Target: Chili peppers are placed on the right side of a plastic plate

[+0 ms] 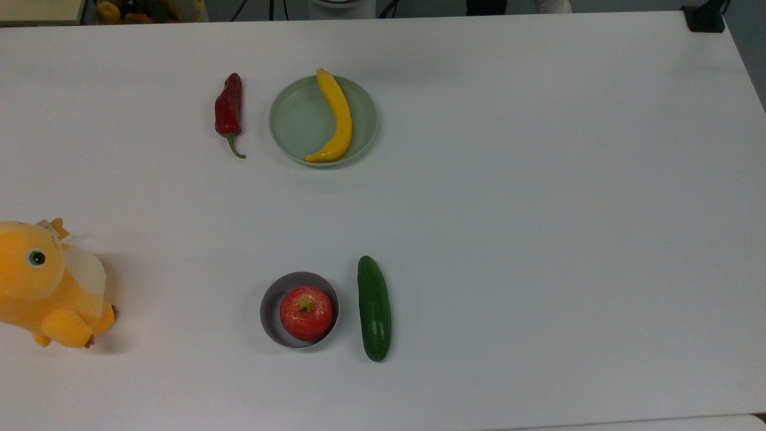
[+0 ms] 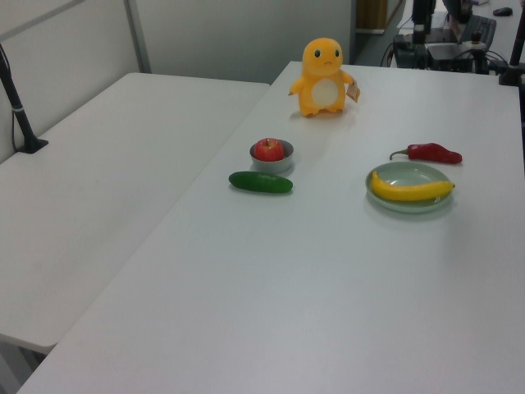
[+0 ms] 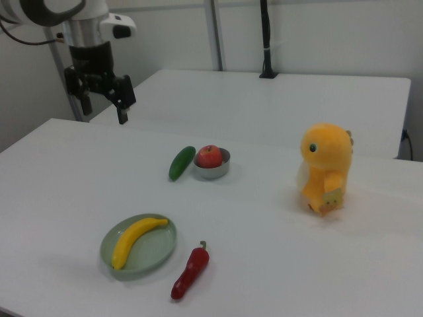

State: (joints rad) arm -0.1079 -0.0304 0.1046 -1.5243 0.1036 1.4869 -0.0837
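The dark-red chili pepper (image 1: 228, 112) lies flat on the white table, just off the rim of the pale green plastic plate (image 1: 296, 123), on the top view's left of it. In the right view the chili pepper (image 3: 190, 272) lies to the right of the plate (image 3: 153, 254); in the left view the pepper (image 2: 433, 153) lies behind the plate (image 2: 408, 174). A yellow banana (image 1: 338, 117) rests in the plate. My gripper (image 3: 104, 113) hangs open and empty high at the right view's upper left, far from the pepper.
A grey bowl (image 1: 270, 305) holding a red apple (image 1: 306, 312) stands beside a green cucumber (image 1: 374, 308) near the top view's bottom middle. An orange plush toy (image 1: 45, 284) sits at the top view's left edge. A second white table (image 2: 98, 164) adjoins.
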